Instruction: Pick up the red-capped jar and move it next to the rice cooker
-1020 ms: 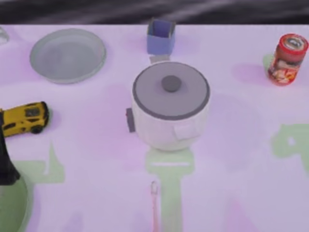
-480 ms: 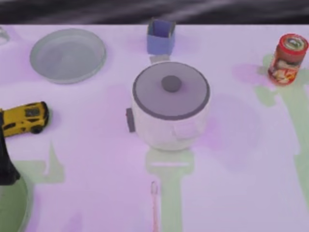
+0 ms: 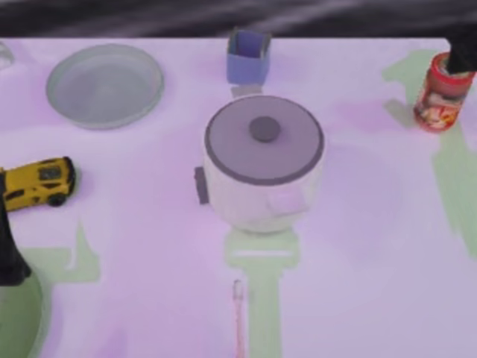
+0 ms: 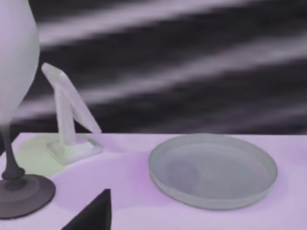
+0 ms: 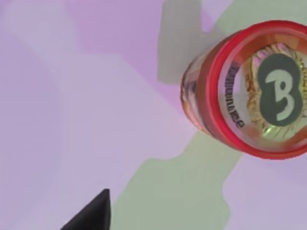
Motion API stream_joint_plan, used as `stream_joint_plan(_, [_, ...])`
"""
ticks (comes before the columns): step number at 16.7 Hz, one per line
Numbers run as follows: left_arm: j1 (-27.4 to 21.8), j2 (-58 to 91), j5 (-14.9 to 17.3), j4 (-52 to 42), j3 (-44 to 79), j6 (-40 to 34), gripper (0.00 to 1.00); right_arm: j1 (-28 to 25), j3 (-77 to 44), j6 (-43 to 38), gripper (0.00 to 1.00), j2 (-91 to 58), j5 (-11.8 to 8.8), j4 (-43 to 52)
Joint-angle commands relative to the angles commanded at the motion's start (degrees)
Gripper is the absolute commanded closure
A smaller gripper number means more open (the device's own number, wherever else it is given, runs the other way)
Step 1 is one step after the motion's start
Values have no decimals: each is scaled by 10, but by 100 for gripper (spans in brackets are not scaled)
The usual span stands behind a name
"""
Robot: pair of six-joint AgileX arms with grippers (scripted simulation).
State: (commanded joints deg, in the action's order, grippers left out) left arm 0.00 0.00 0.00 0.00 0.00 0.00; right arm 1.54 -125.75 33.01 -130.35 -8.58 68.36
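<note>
The step in hand is the approach to the pick; no grasp is made.

The red-capped jar [image 3: 443, 92] stands upright at the far right of the table [image 3: 149, 246], near its back edge and well apart from the rice cooker [image 3: 262, 160], which sits at the table's centre. In the top view a dark part of the right arm [image 3: 465, 51] enters at the upper right corner and overlaps the jar's cap. The right wrist view looks almost straight down on the red cap [image 5: 261, 91], so the wrist is judged to be above the jar and slightly to one side. Only one dark fingertip [image 5: 91, 213] shows at the edge of that view; whether the right gripper is open or closed cannot be told from it.

The left arm [image 3: 9, 246] is parked at the left edge of the table, beside the yellow toy car [image 3: 39, 181]. Its wrist view faces the grey plate [image 4: 212, 168]; the state of its gripper likewise cannot be told.

Next move, as judged:
1. Centre the right gripper over the jar's axis.
2. Descend with the fingers spread wider than the jar, one each side of the body below the cap.
3. Close, lift clear, and carry toward the centre.
4. Set the jar down on the bare table to the cooker's right, just beside it and not touching.

The blue square cup [image 3: 248, 57] behind the cooker probably lies clear of this path.
</note>
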Motion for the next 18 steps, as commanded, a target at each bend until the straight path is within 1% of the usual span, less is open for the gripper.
stream_joint_plan(4, [0, 0, 0, 0, 0, 0, 0, 3, -166, 40, 0, -141, -11, 62])
stream_joint_plan(8, [0, 0, 0, 0, 0, 0, 0, 4, -257, 60, 0, -212, -17, 90])
stream_joint_plan(15, [0, 0, 0, 0, 0, 0, 0, 1, -263, 61, 0, -219, -17, 90])
stream_joint_plan(18, [0, 0, 0, 0, 0, 0, 0, -1, -236, 57, 0, -226, -16, 54])
